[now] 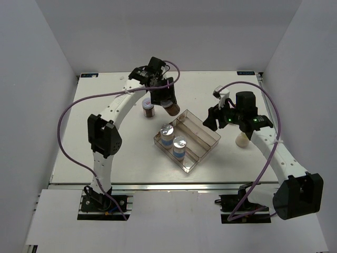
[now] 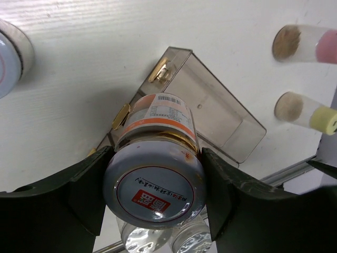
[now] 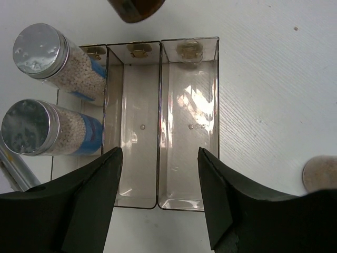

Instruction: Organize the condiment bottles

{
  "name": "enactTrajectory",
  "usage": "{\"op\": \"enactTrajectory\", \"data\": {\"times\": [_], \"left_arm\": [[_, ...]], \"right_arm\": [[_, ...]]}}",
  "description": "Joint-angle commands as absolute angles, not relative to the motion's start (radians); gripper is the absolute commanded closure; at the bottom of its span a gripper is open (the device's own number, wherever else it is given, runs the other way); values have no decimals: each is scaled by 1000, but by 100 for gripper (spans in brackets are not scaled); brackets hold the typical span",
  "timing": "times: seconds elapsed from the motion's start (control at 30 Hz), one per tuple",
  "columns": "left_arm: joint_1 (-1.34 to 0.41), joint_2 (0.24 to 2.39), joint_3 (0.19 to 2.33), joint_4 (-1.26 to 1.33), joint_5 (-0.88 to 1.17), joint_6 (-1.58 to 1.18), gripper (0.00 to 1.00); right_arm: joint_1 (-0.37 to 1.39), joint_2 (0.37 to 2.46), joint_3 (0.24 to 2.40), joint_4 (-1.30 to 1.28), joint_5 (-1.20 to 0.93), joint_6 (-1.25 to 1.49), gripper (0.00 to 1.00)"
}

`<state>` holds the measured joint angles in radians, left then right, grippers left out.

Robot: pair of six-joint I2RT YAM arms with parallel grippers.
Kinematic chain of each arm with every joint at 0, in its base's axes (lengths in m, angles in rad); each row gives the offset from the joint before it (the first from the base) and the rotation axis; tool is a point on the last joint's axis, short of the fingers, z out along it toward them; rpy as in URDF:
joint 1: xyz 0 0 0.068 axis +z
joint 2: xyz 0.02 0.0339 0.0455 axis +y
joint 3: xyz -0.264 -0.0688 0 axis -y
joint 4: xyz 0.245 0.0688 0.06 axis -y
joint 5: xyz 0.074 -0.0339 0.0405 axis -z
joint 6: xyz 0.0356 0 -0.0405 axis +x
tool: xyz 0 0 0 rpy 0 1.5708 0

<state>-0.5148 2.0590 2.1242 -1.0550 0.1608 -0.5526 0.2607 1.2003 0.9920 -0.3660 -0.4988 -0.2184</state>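
the left arm point(image 1: 117, 108) and the right arm point(image 1: 279, 153) are white tubes with chunky black joints point(image 1: 103, 136). a thin purple cable point(image 1: 62, 118) loops off each one. both stand on black metal bases point(image 1: 102, 203). the black head of the right arm has a tiny green light point(image 1: 230, 120). the left gripper point(image 2: 156, 153) and the right gripper point(image 3: 160, 153) each have two thick dark fingers point(image 3: 84, 211) with slanted inner sides.

Clear tray point(image 1: 199, 134) with three long compartments sitting flat and angled near the middle of the white table point(image 1: 100, 100). Small gold fittings point(image 3: 139, 51) showing along one short end. White walls point(image 1: 31, 79) enclosing the table.
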Motion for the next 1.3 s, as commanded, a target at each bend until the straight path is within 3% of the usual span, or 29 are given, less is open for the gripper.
{"op": "enactTrajectory", "data": {"times": [0.0,0.53,1.27], "left_arm": [[-532,2051,2220,-1077,239,-511,100],[-587,2089,2131,-1109,340,-431,100],[-655,2158,2088,-1152,195,-399,100]], "right_arm": [[253,1167,974,-321,-491,-196,35],[253,1163,936,-296,-492,-186,35],[253,1147,908,-276,-491,-175,35]]}}
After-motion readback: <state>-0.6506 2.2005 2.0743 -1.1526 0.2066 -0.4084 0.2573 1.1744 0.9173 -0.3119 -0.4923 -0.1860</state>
